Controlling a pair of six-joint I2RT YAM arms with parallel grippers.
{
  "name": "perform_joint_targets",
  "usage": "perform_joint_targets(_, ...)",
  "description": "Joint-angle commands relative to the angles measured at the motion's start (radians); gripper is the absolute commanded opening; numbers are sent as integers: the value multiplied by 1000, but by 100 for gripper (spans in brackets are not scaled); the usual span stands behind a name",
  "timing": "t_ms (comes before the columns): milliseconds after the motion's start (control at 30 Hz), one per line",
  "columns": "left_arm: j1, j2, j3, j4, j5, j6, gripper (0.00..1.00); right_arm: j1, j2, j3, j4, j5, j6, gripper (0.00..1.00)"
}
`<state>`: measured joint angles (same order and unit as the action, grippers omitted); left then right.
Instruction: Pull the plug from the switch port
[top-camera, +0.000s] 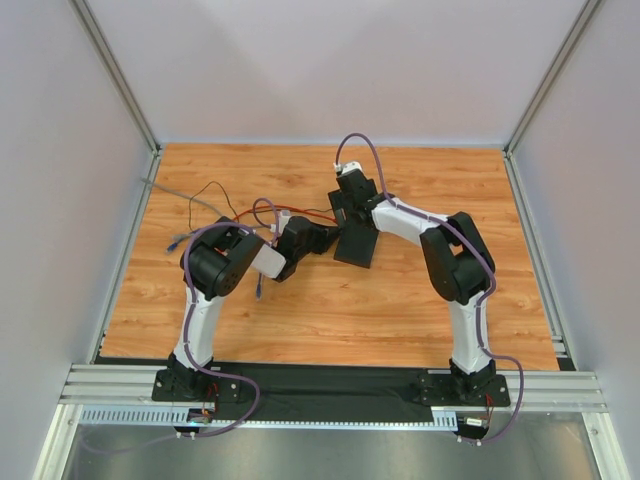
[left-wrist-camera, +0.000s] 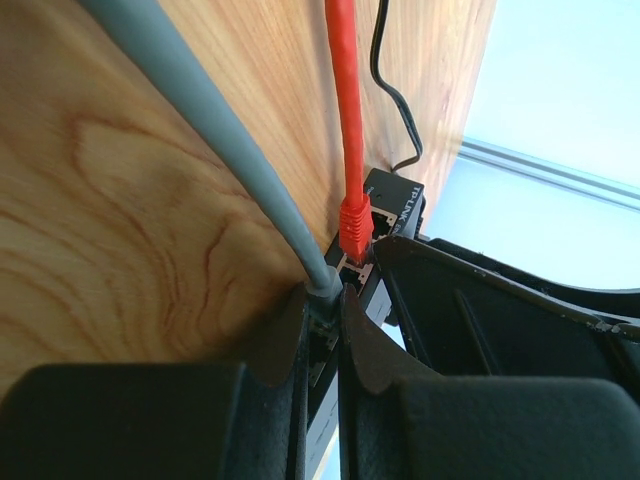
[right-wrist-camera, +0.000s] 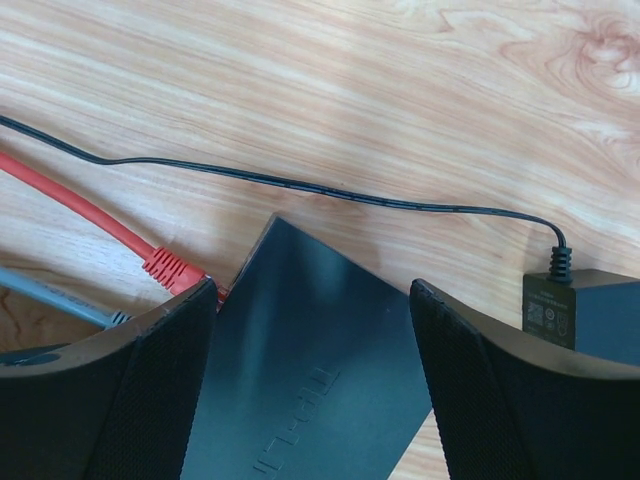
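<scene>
The switch (top-camera: 358, 246) is a flat black box lying mid-table, also seen as the switch (right-wrist-camera: 300, 380) in the right wrist view. My right gripper (right-wrist-camera: 315, 290) straddles it, one finger against each long side, and holds it. At the port edge (left-wrist-camera: 385, 205) a red plug (left-wrist-camera: 353, 225) sits in a port. Beside it is the grey cable's plug (left-wrist-camera: 326, 292), with my left gripper (left-wrist-camera: 325, 297) shut on it right at the port. In the top view my left gripper (top-camera: 322, 237) meets the switch's left edge.
A red cable (right-wrist-camera: 80, 215), a grey cable (left-wrist-camera: 200, 120) and a thin black cord (right-wrist-camera: 330, 190) trail over the wooden table (top-camera: 330, 310) to the left. A small black power adapter (right-wrist-camera: 585, 310) lies right of the switch. Grey walls enclose the table.
</scene>
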<state>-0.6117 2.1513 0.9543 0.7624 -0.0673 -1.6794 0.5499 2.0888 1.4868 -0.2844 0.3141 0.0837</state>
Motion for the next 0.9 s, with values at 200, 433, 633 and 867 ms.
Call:
perform_joint_targets(200, 30, -7, -40, -66, -72, 101, 0, 16, 7, -52, -70, -96, -148, 78)
perform_joint_targets(433, 58, -27, -60, -61, -92, 150, 0, 22, -7, -79, -44, -81, -167, 78)
perform_joint_targets(633, 24, -24, -37, -77, -98, 153, 0, 36, -53, -72, 4, -21, -56, 80)
perform_joint_targets(867, 10, -34, -40, -95, -106, 153, 0, 53, -95, -69, 30, -7, -67, 85)
